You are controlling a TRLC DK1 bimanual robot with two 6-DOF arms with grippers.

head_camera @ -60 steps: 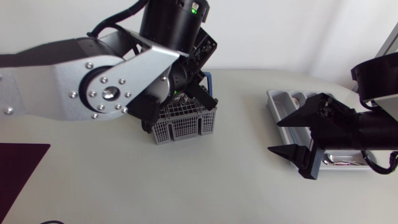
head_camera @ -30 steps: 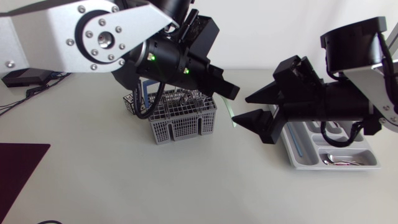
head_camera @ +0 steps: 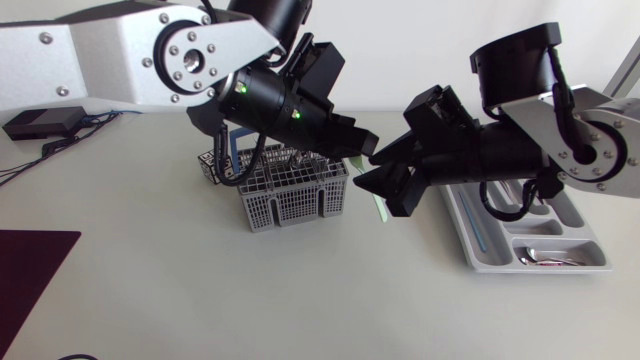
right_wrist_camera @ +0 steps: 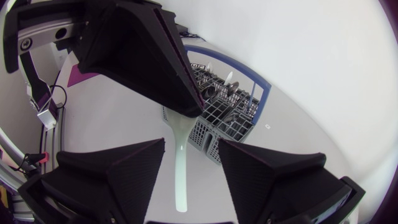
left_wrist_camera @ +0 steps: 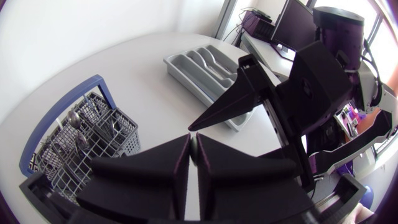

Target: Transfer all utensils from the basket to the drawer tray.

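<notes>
Over the table's middle, my left gripper [head_camera: 362, 147] is shut on the top of a pale green utensil [head_camera: 381, 206], which hangs down from it. My right gripper [head_camera: 385, 172] faces it from the right, open, one finger on each side of the utensil [right_wrist_camera: 180, 171] with a gap showing on both sides. Left of both stands the grey wire basket [head_camera: 290, 200] with a blue handle and several metal utensils [right_wrist_camera: 221, 90] inside. The grey drawer tray [head_camera: 480, 250] lies to the right, under my right arm, with a spoon [head_camera: 545, 258] in its front compartment.
A dark maroon mat [head_camera: 30, 270] lies at the table's front left corner. A small black box [head_camera: 40, 122] with cables sits at the far left. Bare tabletop stretches in front of the basket and tray.
My left gripper has carried the utensil up from the basket and to the right. My right gripper has swung left from the tray to meet it, and its fingers have narrowed around the utensil.
</notes>
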